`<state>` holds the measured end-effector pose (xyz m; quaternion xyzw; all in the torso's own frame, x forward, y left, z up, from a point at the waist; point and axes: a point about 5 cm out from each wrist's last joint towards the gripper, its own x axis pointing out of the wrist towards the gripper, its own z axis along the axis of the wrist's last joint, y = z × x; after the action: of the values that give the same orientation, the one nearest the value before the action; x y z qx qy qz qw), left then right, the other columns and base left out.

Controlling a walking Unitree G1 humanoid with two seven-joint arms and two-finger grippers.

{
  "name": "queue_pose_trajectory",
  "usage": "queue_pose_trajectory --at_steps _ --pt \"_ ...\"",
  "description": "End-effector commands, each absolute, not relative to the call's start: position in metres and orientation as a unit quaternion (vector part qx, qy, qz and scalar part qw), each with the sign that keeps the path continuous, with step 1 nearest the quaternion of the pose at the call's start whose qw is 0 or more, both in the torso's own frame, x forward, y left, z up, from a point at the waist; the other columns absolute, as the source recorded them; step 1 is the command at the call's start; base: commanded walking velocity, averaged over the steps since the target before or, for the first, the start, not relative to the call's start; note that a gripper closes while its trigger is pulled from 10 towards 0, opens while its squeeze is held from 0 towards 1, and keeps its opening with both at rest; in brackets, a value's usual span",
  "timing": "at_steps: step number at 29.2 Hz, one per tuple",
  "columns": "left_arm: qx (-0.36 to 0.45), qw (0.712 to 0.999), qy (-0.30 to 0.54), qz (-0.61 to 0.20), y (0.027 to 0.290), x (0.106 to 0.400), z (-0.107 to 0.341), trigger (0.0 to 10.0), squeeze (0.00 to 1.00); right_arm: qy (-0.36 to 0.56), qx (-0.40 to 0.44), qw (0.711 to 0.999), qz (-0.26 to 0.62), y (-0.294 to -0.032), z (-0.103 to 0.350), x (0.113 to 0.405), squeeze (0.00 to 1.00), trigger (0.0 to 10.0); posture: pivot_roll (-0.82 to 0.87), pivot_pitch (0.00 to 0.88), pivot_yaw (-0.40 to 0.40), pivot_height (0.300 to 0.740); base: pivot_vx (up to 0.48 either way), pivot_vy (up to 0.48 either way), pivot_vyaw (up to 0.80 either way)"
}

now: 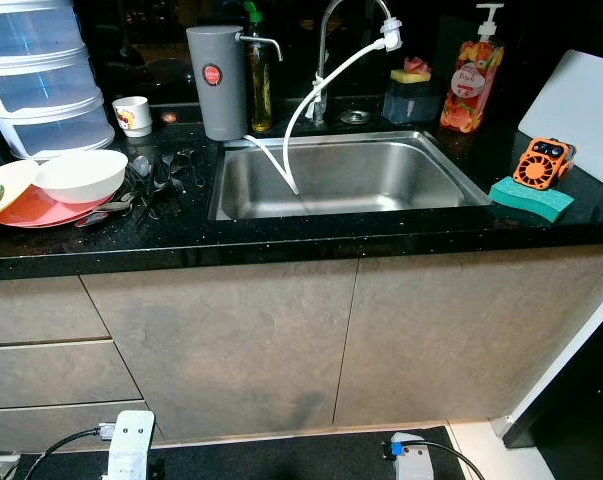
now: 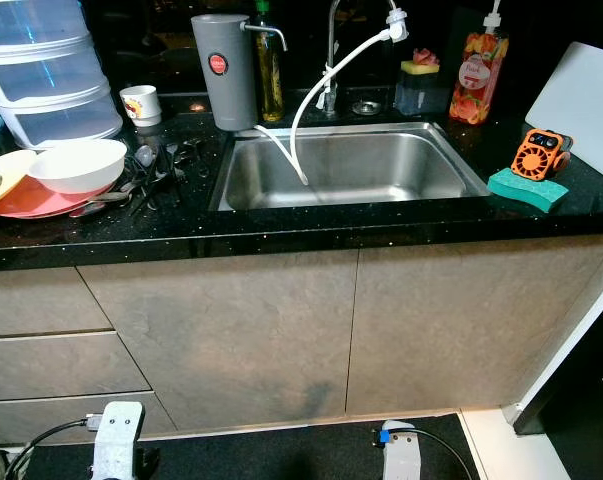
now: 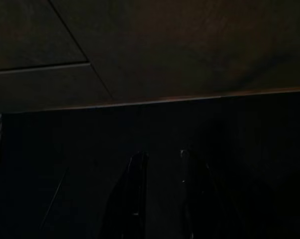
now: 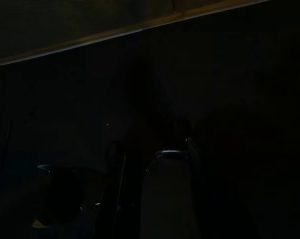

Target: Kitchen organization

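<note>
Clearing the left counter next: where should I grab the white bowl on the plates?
Probably pinch the white bowl at its near rim, coming from above and the front. It sits upright and open on the pink plate, with cutlery crowding its right side.

Black countertop (image 1: 281, 240) with dishes (image 1: 79, 175), sponge (image 1: 530, 198)

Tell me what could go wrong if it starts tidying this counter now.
The white bowl sits stacked on plates near the counter's front edge; a nudge could tip the stack off. Loose cutlery lies tangled beside it, likely hard to pick cleanly. The white hose hangs from the tap into the sink and could snag an arm reaching in.
</note>
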<state>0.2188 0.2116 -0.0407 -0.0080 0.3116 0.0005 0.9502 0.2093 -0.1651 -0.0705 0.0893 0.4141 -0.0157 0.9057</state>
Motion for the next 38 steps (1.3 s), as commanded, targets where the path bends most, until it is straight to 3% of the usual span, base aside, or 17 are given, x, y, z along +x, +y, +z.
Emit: queue_pose_trajectory --at_steps 1,15,26,38 --pt "-0.018 0.949 0.316 0.006 0.2124 0.2155 -0.0439 10.0 0.0 0.418 0.087 0.904 -0.015 -0.1638 -0.0716 0.2081 0.0 10.0 0.08 0.081 0.057 0.74 0.0 0.409 0.0" --pt "-0.029 0.951 0.309 0.008 0.2116 0.2194 -0.0422 10.0 0.0 0.418 0.083 0.904 -0.01 -0.1621 -0.0711 0.21 0.0 10.0 0.09 0.086 0.039 0.74 0.0 0.411 0.0" --pt "0.015 0.943 0.332 -0.012 0.2146 0.2218 -0.0431 10.0 0.0 0.42 0.085 0.904 -0.011 -0.161 -0.0717 0.2095 0.0 10.0 0.1 0.087 0.044 0.74 0.0 -0.353 0.0" --pt "-0.019 0.943 0.333 -0.004 0.2125 0.2163 -0.0484 10.0 0.0 0.422 0.069 0.904 -0.015 -0.1684 -0.0724 0.2075 0.0 10.0 0.08 0.069 0.035 0.74 0.0 0.0 0.0"
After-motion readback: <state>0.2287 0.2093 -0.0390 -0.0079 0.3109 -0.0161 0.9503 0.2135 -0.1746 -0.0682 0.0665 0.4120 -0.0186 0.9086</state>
